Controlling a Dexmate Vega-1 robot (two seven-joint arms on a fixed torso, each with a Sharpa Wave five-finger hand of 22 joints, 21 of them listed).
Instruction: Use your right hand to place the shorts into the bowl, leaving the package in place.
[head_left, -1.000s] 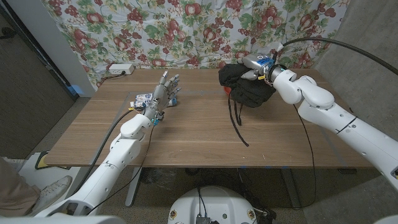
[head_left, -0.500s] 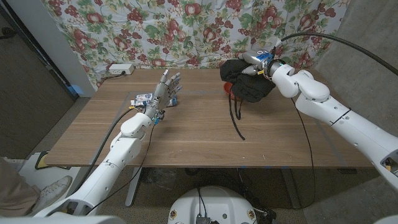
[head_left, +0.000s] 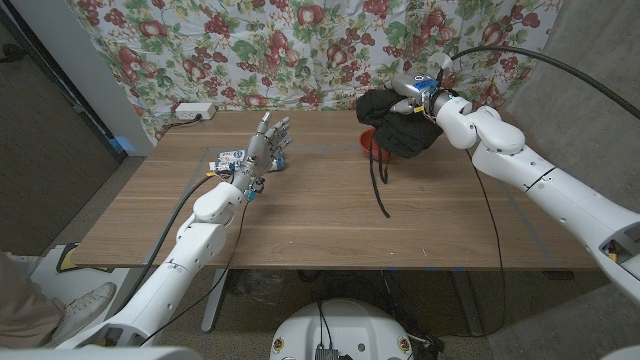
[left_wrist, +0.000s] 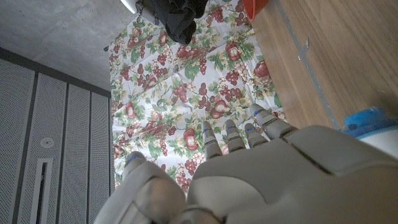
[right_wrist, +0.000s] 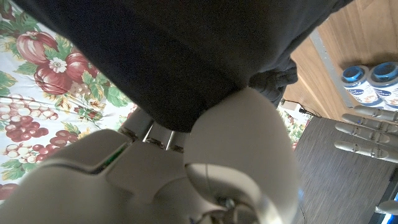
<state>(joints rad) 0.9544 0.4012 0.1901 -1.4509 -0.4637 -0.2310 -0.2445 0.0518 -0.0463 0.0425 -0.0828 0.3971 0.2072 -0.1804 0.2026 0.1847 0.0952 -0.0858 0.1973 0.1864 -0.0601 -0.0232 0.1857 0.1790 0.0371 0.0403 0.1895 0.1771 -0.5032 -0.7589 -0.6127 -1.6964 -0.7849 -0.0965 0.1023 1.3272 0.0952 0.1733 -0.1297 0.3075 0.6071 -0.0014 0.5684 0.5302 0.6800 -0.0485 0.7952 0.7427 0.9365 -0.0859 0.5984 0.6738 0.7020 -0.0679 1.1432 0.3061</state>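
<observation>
My right hand (head_left: 418, 93) grips the black shorts (head_left: 402, 128) just right of the table's middle, holding them up in a bunch. They hang over the red bowl (head_left: 371, 149), which shows only as a sliver at their left edge. A black drawstring (head_left: 381, 190) trails from them onto the wood. The right wrist view has the dark shorts (right_wrist: 186, 56) draped over my right hand (right_wrist: 211, 168). The blue-and-white package (head_left: 231, 158) lies at the far left, just beside my left hand (head_left: 266, 148), whose fingers are apart and hold nothing. The left wrist view catches the shorts (left_wrist: 177, 15), bowl (left_wrist: 255, 7) and package (left_wrist: 370, 121).
A white power strip (head_left: 190, 111) sits at the table's (head_left: 300, 220) back left corner. A floral cloth (head_left: 250, 50) hangs behind the table. A person's shoe (head_left: 85, 300) is on the floor at the lower left.
My right hand has lifted the shorts a little higher and farther back over the bowl. The drawstring's end has slid back along the table with them. The left arm has not moved.
</observation>
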